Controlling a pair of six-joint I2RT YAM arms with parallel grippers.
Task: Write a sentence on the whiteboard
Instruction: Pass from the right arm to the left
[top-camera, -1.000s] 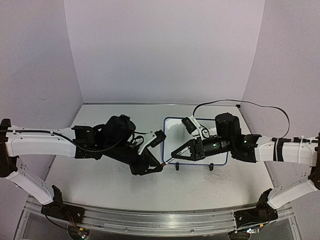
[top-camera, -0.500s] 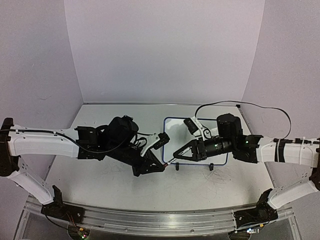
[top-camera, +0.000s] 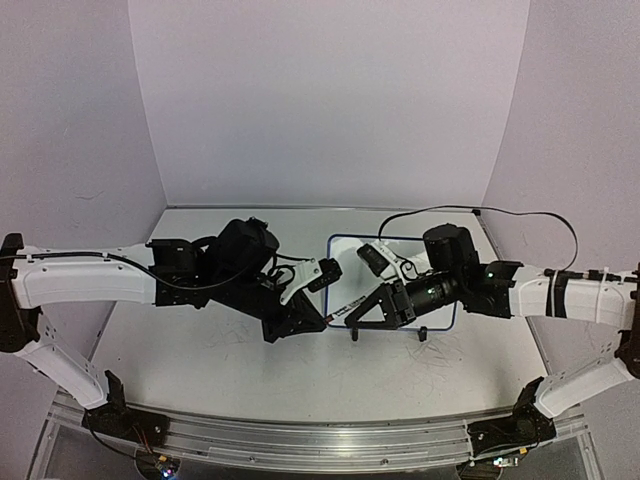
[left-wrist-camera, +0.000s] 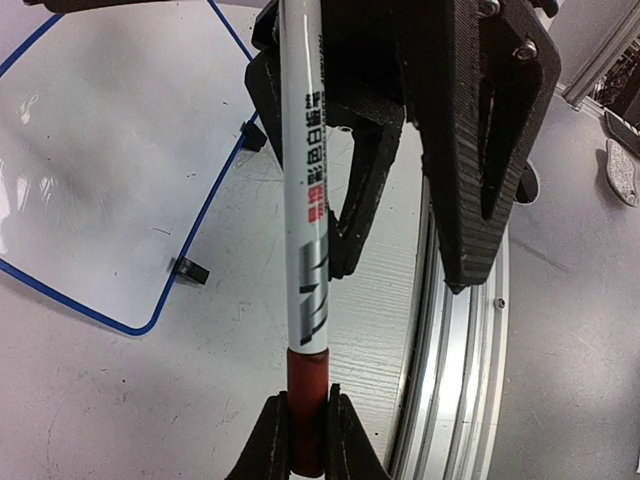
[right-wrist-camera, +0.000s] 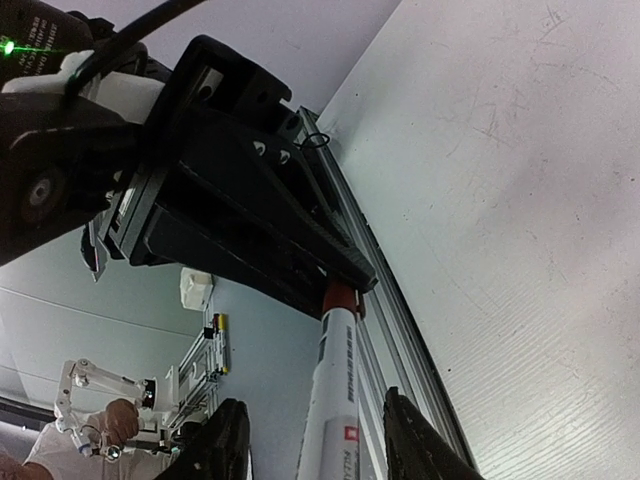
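Observation:
The whiteboard lies flat at the table's centre right, partly under my right arm. In the left wrist view the whiteboard shows its blue frame and black feet, and I see no sentence on it. A white marker with a red end spans the gap between my grippers at the board's near left corner. My left gripper is shut on the marker's red end. My right gripper is open, with its fingers on either side of the marker body and apart from it.
An aluminium rail runs along the table's near edge and shows close by in the left wrist view. The tabletop has faint grey scribbles. Purple walls enclose the back and sides. A black cable loops over my right arm.
My left gripper has shifted a little right and away with the marker. My right gripper's jaws now stand spread around the marker, and more of the white body shows between the grippers.

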